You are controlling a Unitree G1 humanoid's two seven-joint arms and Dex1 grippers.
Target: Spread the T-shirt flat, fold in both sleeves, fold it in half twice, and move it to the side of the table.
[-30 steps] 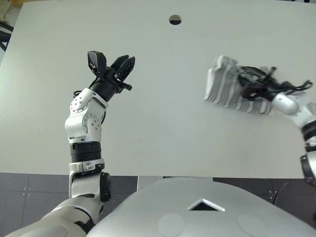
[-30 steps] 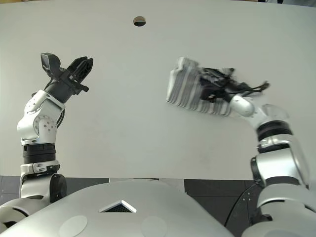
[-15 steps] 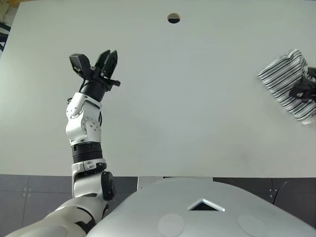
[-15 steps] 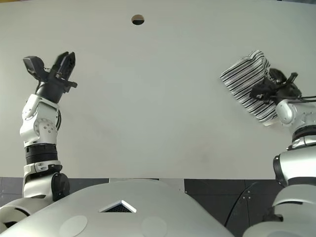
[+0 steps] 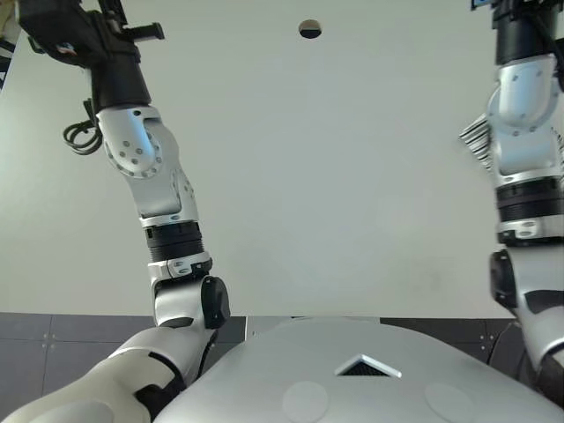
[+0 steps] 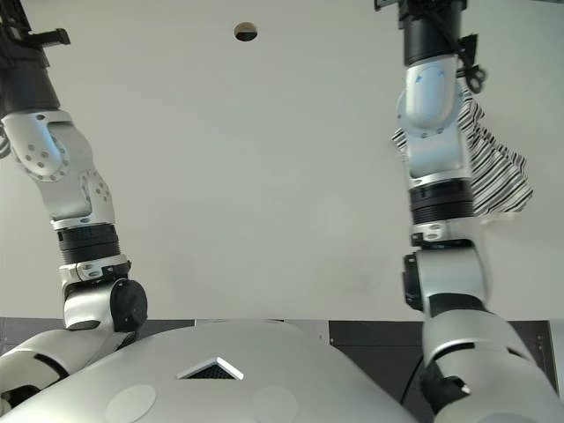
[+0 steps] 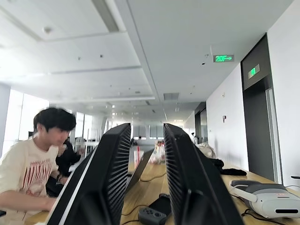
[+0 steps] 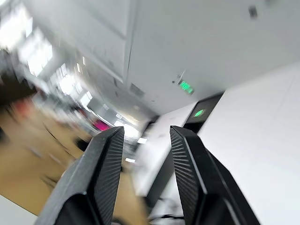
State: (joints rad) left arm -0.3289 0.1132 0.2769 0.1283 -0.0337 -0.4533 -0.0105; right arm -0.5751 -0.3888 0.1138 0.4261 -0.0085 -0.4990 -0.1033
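White table (image 5: 335,176), right arm (image 6: 432,132) across striped T-shirt (image 6: 498,172)

Count recorded: one striped T-shirt (image 6: 498,176), lying as a single bundle. One tabletop (image 5: 335,176), bearing one round hole (image 5: 309,29). Two arms: one left arm (image 5: 145,167), one right arm (image 6: 436,132). Two grippers: one left gripper (image 7: 146,131), one right gripper (image 8: 146,133). Two fingers (image 7: 108,178) on each, four in total.

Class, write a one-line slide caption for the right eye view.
Folded black-and-white striped T-shirt lies at the right side of the white table, partly behind the upraised right arm.
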